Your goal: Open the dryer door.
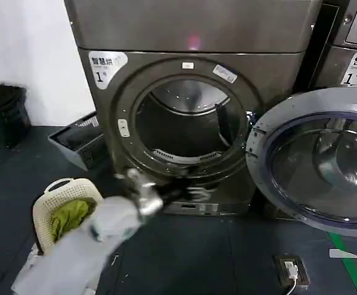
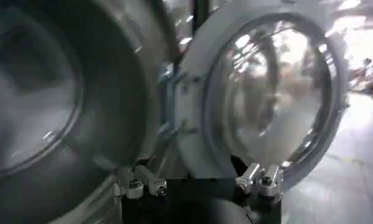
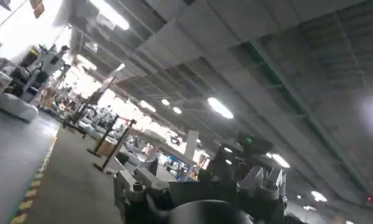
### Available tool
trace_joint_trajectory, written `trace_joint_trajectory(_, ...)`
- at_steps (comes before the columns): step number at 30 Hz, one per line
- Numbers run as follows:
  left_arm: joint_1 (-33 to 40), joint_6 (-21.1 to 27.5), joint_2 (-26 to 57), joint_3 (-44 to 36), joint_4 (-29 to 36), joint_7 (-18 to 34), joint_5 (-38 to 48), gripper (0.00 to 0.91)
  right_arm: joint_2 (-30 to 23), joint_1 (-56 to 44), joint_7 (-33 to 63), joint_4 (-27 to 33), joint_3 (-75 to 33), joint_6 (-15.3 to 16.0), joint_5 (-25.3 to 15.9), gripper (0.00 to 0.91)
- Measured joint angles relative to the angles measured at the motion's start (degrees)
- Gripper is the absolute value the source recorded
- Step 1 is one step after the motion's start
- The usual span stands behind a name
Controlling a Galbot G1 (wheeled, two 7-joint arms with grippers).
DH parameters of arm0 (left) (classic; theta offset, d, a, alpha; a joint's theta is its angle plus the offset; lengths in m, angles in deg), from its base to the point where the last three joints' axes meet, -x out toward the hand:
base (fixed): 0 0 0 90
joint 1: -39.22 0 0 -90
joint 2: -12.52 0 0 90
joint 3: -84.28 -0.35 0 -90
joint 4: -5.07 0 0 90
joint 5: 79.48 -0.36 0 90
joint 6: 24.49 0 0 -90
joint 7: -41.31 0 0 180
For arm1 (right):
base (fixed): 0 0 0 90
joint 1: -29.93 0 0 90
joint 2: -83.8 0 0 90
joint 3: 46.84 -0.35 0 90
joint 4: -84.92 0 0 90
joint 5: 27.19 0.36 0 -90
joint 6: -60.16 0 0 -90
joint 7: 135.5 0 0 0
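The dryer (image 1: 276, 67) is a bronze-grey machine with a white "1" sticker (image 1: 104, 66), and its round drum opening (image 1: 187, 123) is uncovered. The dryer door (image 1: 316, 160) stands swung out to the right, grey inner face and domed glass toward me. My left gripper (image 1: 200, 194) hovers low in front of the dryer's base, below the opening, blurred. In the left wrist view the left gripper (image 2: 199, 182) is open and holds nothing, with the drum opening (image 2: 34, 103) and the dryer door (image 2: 271, 91) beyond it. My right gripper (image 3: 198, 182) is open, pointing up at a ceiling and a hall.
A cream laundry basket (image 1: 64, 212) with a green cloth sits on the dark floor at the front left. A grey crate (image 1: 80, 141) and a black bag (image 1: 3, 114) lie by the left wall. A twin machine (image 1: 350, 55) stands at the right; a floor socket (image 1: 292, 270) is below the door.
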Motion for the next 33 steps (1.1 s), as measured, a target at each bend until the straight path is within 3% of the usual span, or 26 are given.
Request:
trace_joint_trajectory(6,0.0,9.4,8.3,7.8,-2.2,-0.3,5.4,0.907,0.8,0.6,-1.8,0.2,2.2,-1.1,-0.1,0.907)
trace_joint_trajectory(9,1.2,14.0,11.6,9.5,-4.4,1.9,9.6,0.907,1.1,1.0,-2.2,0.3,3.9,-1.7,-0.3,0.907)
trace_joint_trajectory(25,5.1,13.9,26.1,3.5,-10.9,8.4,25.6,0.907,0.7,2.7,-2.7,-0.2,11.6,-3.3,-2.0,0.907)
trace_joint_trajectory(33,7.2,13.9,33.4,-1.5,-12.0,14.5,38.8,0.907,0.1,3.2,-2.8,-0.1,14.3,-4.4,-2.4,0.907)
